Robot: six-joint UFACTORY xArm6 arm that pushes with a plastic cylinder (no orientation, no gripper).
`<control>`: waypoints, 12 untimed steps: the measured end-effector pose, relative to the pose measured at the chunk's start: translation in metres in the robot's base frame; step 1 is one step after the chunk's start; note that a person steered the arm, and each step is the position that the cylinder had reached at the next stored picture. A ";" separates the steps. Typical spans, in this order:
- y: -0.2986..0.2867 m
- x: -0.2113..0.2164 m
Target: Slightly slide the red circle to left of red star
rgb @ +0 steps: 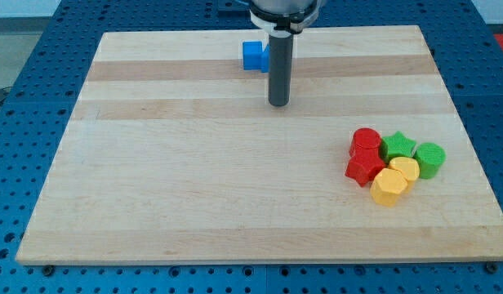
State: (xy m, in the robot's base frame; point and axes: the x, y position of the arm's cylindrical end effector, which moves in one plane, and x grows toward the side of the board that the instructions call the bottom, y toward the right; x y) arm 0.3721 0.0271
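Yellow blocks (396,180) sit nearest the camera, at 4 o'clock on the board (194,188). Touching them are the red star (363,167), the red circle (366,140) just above it, and two green blocks (415,152). My tip (277,103) is far off at 12 o'clock, near a blue block (253,55). I have no gripper, only a rod. I think I am just starting. Next I must reach the circle and nudge it gently left. I see no writing.
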 end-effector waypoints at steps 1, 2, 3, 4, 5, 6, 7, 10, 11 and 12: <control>0.073 0.020; 0.095 0.022; 0.142 0.022; 0.165 0.022; 0.166 0.024; 0.149 0.031; 0.127 0.039; 0.139 0.040; 0.139 0.045; 0.134 0.066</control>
State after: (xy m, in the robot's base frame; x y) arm 0.4381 0.1608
